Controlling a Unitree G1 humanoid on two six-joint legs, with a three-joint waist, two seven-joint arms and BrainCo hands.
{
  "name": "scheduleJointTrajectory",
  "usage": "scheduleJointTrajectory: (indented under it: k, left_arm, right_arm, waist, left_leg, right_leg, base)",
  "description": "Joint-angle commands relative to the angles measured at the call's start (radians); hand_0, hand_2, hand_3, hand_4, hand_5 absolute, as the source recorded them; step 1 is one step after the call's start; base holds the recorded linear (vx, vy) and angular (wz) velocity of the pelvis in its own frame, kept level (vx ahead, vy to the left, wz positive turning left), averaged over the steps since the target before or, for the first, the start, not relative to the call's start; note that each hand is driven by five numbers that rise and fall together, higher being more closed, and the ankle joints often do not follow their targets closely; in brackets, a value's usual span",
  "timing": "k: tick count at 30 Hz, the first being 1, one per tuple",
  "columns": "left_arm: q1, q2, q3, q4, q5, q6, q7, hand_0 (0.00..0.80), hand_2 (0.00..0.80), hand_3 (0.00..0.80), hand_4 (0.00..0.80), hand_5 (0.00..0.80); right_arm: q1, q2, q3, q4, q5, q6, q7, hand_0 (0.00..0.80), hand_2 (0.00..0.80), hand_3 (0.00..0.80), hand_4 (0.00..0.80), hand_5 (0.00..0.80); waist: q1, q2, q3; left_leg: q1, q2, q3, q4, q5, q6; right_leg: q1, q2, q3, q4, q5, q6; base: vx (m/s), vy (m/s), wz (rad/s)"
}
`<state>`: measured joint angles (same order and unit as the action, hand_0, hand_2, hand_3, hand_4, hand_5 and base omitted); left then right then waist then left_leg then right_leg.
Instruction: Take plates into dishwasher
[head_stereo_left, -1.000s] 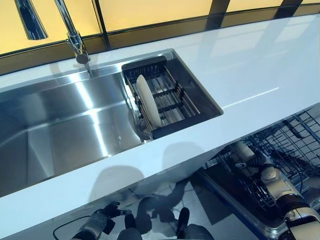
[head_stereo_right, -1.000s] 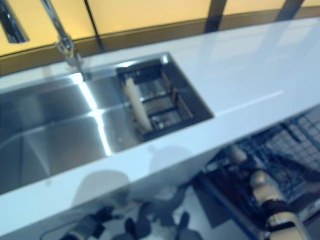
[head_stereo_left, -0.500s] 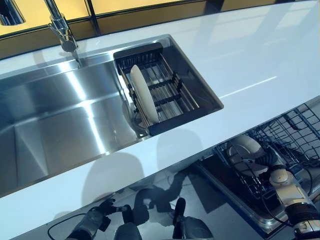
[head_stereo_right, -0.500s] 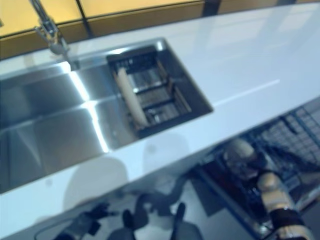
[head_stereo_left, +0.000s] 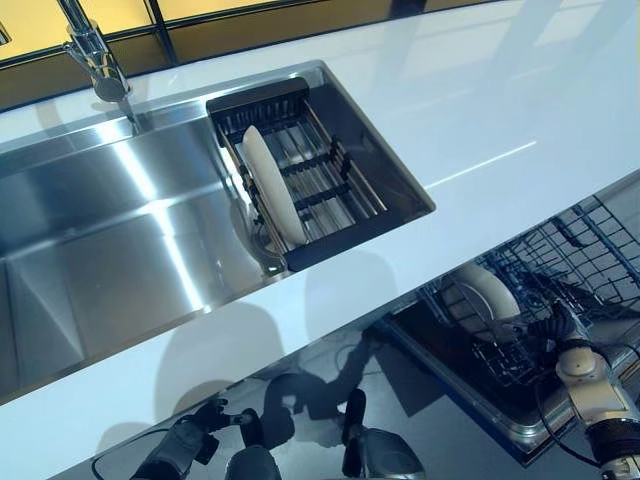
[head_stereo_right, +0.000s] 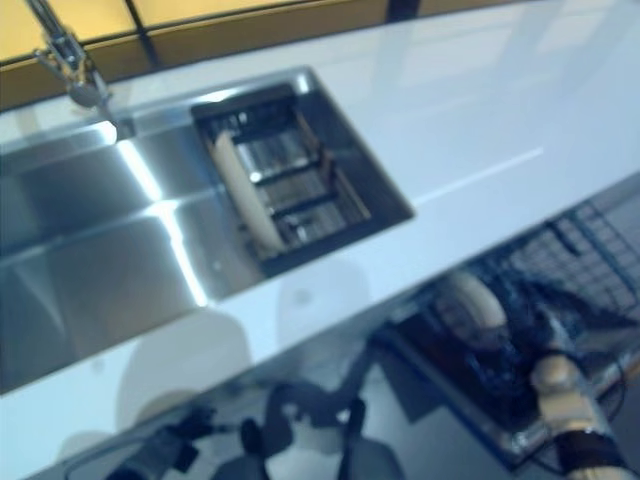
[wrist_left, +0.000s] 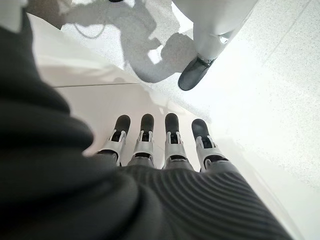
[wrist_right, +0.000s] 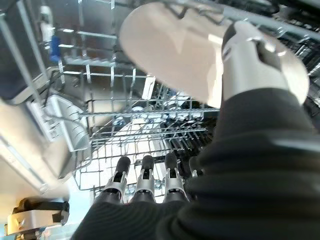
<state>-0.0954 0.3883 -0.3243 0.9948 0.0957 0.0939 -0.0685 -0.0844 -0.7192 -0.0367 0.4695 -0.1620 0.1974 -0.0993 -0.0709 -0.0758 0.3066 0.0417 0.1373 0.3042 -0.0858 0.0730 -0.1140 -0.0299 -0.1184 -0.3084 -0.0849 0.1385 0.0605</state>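
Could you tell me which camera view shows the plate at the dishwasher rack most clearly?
The right wrist view: the plate fills the frame beside the robot hand. The eye views show it partly hidden under the counter; the left wrist view misses it.

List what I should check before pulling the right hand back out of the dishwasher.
1. Plate is inside the dishwasher rack: ok.
2. That plate is seated between the tines and will stand alone: cannot tell.
3. Right hand is clear of the plate: not ok. Its fingers are straight, but the thumb lies against the plate's face.
4. Left hand is free for the next pick: ok. It is open, empty and low by the floor.
5. Second plate is waiting: ok. It stands on edge in the sink rack.
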Motion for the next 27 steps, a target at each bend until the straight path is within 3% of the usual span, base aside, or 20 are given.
scheduleJointTrajectory:
  k: [1,7,17,22,27]
  left_arm:
    - [-0.022,0.012,0.013,-0.010,0.008,-0.001,0.022,0.000,0.000,0.000,0.000,0.000]
    - [-0.019,0.011,0.016,-0.009,0.004,0.001,0.025,0.000,0.000,0.000,0.000,0.000]
    - [0.009,0.012,0.035,-0.023,-0.019,0.008,0.037,0.000,0.000,0.000,0.000,0.000]
    - [0.026,0.011,0.050,0.002,-0.046,-0.002,0.046,0.000,0.000,0.000,0.000,0.000]
    - [0.028,0.006,0.047,0.048,-0.061,-0.011,0.058,0.000,0.000,0.000,0.000,0.000]
  right_arm:
    - [-0.036,-0.081,-0.037,-0.081,0.020,-0.015,-0.026,0.000,0.000,0.000,0.000,0.000]
    - [-0.031,-0.103,-0.060,-0.090,0.034,-0.025,-0.030,0.000,0.000,0.000,0.000,0.000]
    - [-0.046,-0.150,-0.168,-0.241,0.239,-0.048,-0.070,0.000,0.000,0.000,0.000,0.000]
    - [-0.133,-0.217,-0.202,-0.364,0.379,-0.082,-0.048,0.000,0.000,0.000,0.000,0.000]
    - [-0.277,-0.266,-0.164,-0.391,0.511,-0.107,-0.023,0.000,0.000,0.000,0.000,0.000]
  waist:
    - [-0.003,-0.005,-0.025]
    - [-0.003,-0.011,-0.030]
    - [-0.004,-0.024,-0.032]
    - [-0.003,-0.030,-0.043]
    - [0.007,-0.035,-0.066]
  left_leg:
    - [-0.037,-0.020,0.069,-0.001,-0.007,0.069]
    - [-0.033,-0.021,0.067,-0.001,-0.010,0.073]
    - [-0.019,-0.024,0.058,-0.001,-0.023,0.081]
    - [0.002,-0.036,0.064,-0.001,-0.039,0.096]
    - [0.018,-0.054,0.063,-0.001,-0.054,0.110]
  right_leg:
    - [0.009,-0.005,0.022,0.093,-0.072,0.072]
    - [0.012,-0.007,0.021,0.094,-0.068,0.074]
    - [0.013,-0.014,0.025,0.104,-0.066,0.083]
    - [0.013,-0.028,0.030,0.128,-0.071,0.090]
    - [0.011,-0.053,0.037,0.153,-0.060,0.104]
  base:
    - [0.000,0.000,0.00]
    - [0.000,0.000,0.00]
    - [0.018,0.024,0.00]
    - [0.063,0.100,-0.03]
    - [0.078,0.122,-0.09]
